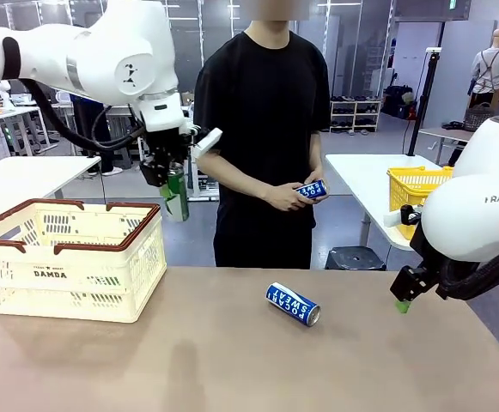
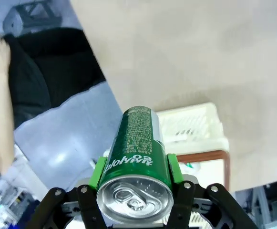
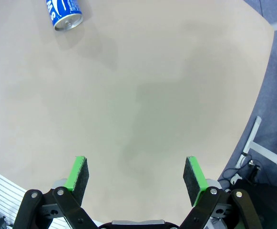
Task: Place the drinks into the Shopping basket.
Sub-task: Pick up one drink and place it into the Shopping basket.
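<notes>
Left gripper (image 1: 167, 178) is up in the air and pinched in narrow on a slim green metal can with white lettering (image 1: 177, 197). Its green pads (image 2: 99, 171) are pressed to both sides of the can. The pull-tab end is back at the wrist and the rest hangs down past the fingertips, a bit tilted.

Below that hand, a touch to its left, sits the cream-white latticed plastic shopping basket with the brown-red rim (image 1: 60, 283). From the wrist, part of it shows beside the can, to its right. I can't tell whether the can is truly over the opening or only beside the edge.

I'd call this the carry, with the drop to come. The hand needs to slide left until the can clears the rim, sink inside, then let go.

Right gripper (image 3: 136, 174) hangs low over the tan table (image 1: 189, 360), jaws spread wide and empty. A slim blue metal can with white lettering (image 1: 292, 303) lies on its side well off to that hand's left, likely the next pick.

Across the table, the person's hands (image 1: 283, 197) cradle another blue can (image 1: 313, 189).
</notes>
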Action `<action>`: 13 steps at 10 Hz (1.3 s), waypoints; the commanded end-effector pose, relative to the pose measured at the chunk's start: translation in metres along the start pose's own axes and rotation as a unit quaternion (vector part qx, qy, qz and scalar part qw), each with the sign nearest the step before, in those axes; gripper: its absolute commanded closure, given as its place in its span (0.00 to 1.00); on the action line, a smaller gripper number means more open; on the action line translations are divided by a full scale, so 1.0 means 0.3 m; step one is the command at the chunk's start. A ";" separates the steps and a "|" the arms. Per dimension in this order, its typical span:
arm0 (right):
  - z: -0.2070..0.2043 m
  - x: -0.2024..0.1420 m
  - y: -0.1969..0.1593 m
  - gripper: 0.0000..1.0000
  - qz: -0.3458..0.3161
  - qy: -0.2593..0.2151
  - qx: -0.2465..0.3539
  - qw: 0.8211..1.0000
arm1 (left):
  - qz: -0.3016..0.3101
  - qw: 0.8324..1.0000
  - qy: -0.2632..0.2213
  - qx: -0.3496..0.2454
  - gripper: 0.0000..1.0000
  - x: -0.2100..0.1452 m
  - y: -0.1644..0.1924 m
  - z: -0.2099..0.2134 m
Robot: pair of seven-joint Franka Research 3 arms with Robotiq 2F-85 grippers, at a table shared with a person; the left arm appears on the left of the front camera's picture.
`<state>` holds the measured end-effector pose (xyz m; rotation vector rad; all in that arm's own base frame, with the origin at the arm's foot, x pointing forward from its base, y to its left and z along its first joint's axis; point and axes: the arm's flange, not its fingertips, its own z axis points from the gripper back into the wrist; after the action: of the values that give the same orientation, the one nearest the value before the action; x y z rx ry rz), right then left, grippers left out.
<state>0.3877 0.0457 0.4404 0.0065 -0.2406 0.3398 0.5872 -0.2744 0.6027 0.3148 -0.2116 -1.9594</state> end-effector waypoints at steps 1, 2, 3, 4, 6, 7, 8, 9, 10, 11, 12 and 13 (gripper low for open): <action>-0.002 -0.007 -0.002 0.00 0.002 0.002 -0.001 1.000 | 0.062 0.998 0.002 0.032 0.42 -0.179 0.083 0.018; -0.002 -0.007 -0.002 0.00 0.002 0.002 -0.001 1.000 | 0.085 0.995 0.004 0.041 0.42 -0.280 0.096 0.028; -0.002 -0.007 -0.002 0.00 0.002 0.002 -0.001 1.000 | 0.098 0.994 0.010 0.039 0.42 -0.362 0.086 0.042; -0.002 -0.007 -0.002 0.00 0.002 0.002 -0.001 1.000 | 0.121 0.992 -0.002 0.023 0.42 -0.458 0.060 0.053; -0.002 -0.007 -0.002 0.00 0.002 0.002 -0.001 1.000 | 0.151 0.988 -0.005 -0.014 0.42 -0.596 0.001 0.052; -0.002 -0.007 -0.002 0.00 0.002 0.002 -0.001 1.000 | 0.172 0.985 -0.007 -0.017 0.42 -0.664 -0.024 0.033; -0.002 -0.007 -0.002 0.00 0.002 0.002 -0.001 1.000 | 0.189 0.982 -0.011 -0.019 0.42 -0.723 -0.056 0.011; -0.002 -0.007 -0.002 0.00 0.002 0.002 -0.001 1.000 | 0.201 0.979 -0.017 -0.018 0.42 -0.784 -0.097 -0.027; -0.002 -0.007 -0.002 0.00 0.002 0.002 -0.001 1.000 | 0.205 0.978 -0.023 -0.015 0.42 -0.836 -0.130 -0.072; -0.002 -0.007 -0.002 0.00 0.002 0.002 -0.001 1.000 | 0.208 0.978 -0.011 -0.004 0.42 -0.885 -0.156 -0.123; -0.002 -0.007 -0.002 0.00 0.002 0.002 -0.001 1.000 | 0.199 0.979 -0.032 -0.002 0.42 -0.921 -0.184 -0.173; -0.002 -0.007 -0.002 0.00 0.002 0.002 -0.001 1.000 | 0.198 0.979 -0.038 -0.014 0.42 -0.953 -0.226 -0.224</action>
<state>0.3877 0.0457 0.4404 0.0062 -0.2394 0.3399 0.6671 0.0093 0.5636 0.1846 -0.2243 -1.5440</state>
